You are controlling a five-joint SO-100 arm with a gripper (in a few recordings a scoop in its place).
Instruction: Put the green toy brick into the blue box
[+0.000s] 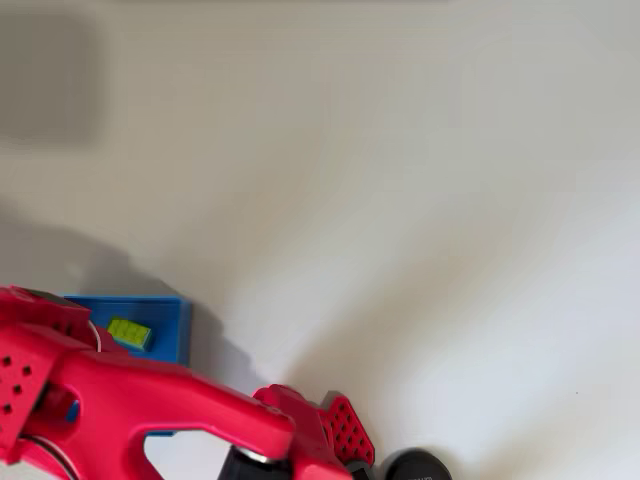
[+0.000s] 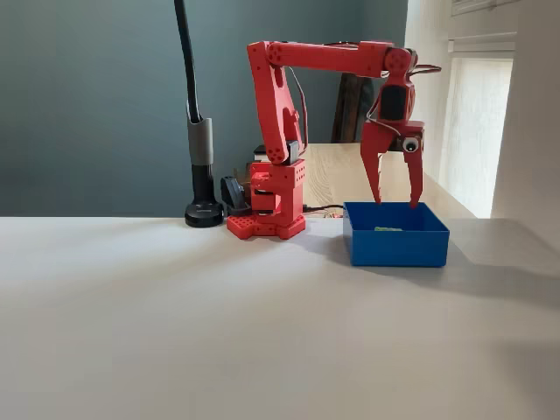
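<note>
The green toy brick (image 1: 130, 333) lies flat on the bottom of the blue box (image 1: 176, 318), studs up; in the fixed view only a sliver of the brick (image 2: 387, 230) shows over the box wall (image 2: 398, 248). My red gripper (image 2: 395, 202) hangs straight above the box, fingertips just over its rim. It is open, with nothing between the fingers. In the overhead view the red arm (image 1: 150, 405) covers most of the box.
The arm's red base (image 2: 267, 219) stands left of the box in the fixed view. A black lamp post with a round foot (image 2: 203, 213) stands beside it. White tabletop (image 2: 219, 324) stretches wide in front.
</note>
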